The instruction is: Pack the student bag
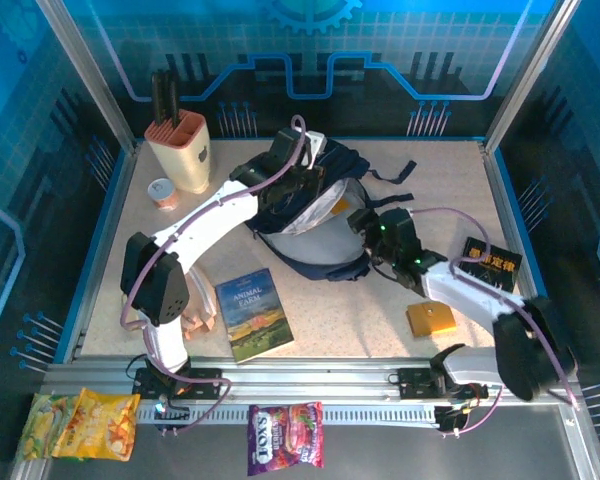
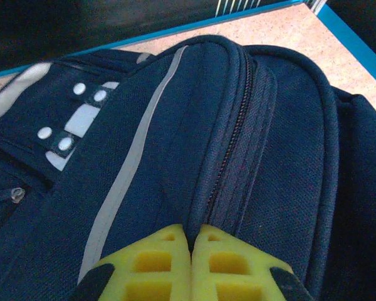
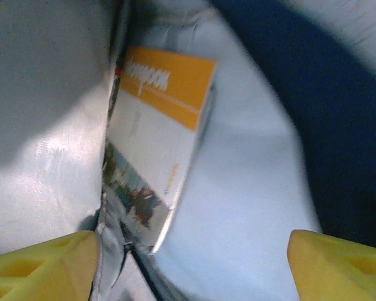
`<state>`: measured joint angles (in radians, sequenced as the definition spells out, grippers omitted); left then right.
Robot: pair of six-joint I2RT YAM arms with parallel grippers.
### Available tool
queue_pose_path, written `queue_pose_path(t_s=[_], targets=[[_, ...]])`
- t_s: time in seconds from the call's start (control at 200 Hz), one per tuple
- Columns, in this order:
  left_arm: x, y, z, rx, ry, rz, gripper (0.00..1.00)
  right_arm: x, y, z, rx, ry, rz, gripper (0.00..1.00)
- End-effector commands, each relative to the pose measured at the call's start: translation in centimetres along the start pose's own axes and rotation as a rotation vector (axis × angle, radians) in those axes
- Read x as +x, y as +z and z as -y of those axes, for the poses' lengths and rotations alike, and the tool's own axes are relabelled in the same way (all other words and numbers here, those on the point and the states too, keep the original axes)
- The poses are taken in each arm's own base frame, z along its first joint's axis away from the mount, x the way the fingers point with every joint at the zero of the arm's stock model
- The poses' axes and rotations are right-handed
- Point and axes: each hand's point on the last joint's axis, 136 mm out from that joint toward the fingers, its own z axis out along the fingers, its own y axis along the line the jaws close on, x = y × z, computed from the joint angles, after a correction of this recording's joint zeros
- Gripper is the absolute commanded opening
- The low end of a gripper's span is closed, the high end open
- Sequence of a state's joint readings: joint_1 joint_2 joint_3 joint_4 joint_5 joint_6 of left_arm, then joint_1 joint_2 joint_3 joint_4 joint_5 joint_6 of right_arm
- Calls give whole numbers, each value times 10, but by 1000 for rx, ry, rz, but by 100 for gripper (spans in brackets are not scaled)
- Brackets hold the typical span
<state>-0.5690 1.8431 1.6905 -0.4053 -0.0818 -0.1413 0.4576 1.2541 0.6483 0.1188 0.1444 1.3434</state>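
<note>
Student bag (image 1: 325, 262) sits in the upper middle of the top view on the worktop (image 1: 360, 320), lying down, with its long axis roughly top to bottom of the frame and slightly tilted. Mouth gapes upward and toward frame right, pale lining exposed, black straps trailing to the upper right. Left pincer (image 1: 292, 185) is at the bag's upper rim. The left wrist view adds the detail: yellow fingers (image 2: 150, 263) pressed together at bottom centre, pinching a navy fabric fold beside the zipper; grey stripe runs diagonally left of it, grey buckle patch at upper left. Right pincer (image 1: 358, 225) reaches into the mouth from frame right. The right wrist view gives the inside: right pincer (image 3: 188, 241) spread wide, nothing between the fingers, and an orange-banded booklet (image 3: 156, 144) standing against the pale lining, left of centre, title blurred. The top view supplies the surroundings: Animal Farm book (image 1: 254, 313) lower left of the bag, beige knife block (image 1: 183, 150) and small cup (image 1: 162, 192) at upper left, orange pad (image 1: 431, 318) and black packet (image 1: 491, 263) at right, snack packs (image 1: 285, 435) along the bottom edge.
</note>
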Motion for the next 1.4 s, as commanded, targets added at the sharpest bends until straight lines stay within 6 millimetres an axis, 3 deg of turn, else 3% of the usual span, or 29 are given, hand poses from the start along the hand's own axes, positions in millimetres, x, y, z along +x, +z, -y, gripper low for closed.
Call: queue_pose_path(t_s=[0.0, 0.045, 0.11, 0.18, 0.27, 0.345, 0.41, 0.51, 0.61, 0.73, 0.951, 1.201, 1.291, 1.396], targets=[[-10, 5, 7, 67, -37, 47, 0, -31, -32, 27, 124, -122, 141, 83], [2, 10, 11, 96, -51, 8, 5, -41, -46, 27, 145, -164, 186, 85], [15, 12, 13, 122, -91, -32, 39, -53, -64, 26, 170, -223, 244, 88], [30, 12, 7, 103, -134, -53, 60, -65, -80, 25, 203, -266, 298, 88], [51, 13, -26, -45, -209, -44, 79, -75, -92, 23, 230, -304, 339, 89], [72, 10, -64, -185, -304, -48, 87, -79, -95, 19, 231, -321, 354, 90], [93, 7, -92, -263, -383, -74, 89, -79, -94, 15, 222, -329, 348, 91], [122, 8, -113, -281, -468, -127, 94, -75, -86, 8, 194, -344, 319, 91], [143, 15, -121, -273, -513, -186, 98, -68, -74, 2, 168, -350, 271, 91], [151, 32, -117, -229, -519, -238, 98, -56, -59, -8, 142, -385, 201, 89], [126, 61, -92, -54, -455, -228, 98, -26, -37, -24, 83, -496, 54, 88], [88, 65, -69, 129, -359, -180, 99, 29, -15, -25, 100, -677, -123, 87], [81, 64, -77, 128, -386, -180, 99, 52, -10, -37, 87, -772, -176, 87], [77, 55, -101, 6, -464, -178, 99, 91, 1, -44, 39, -880, -291, 87]])
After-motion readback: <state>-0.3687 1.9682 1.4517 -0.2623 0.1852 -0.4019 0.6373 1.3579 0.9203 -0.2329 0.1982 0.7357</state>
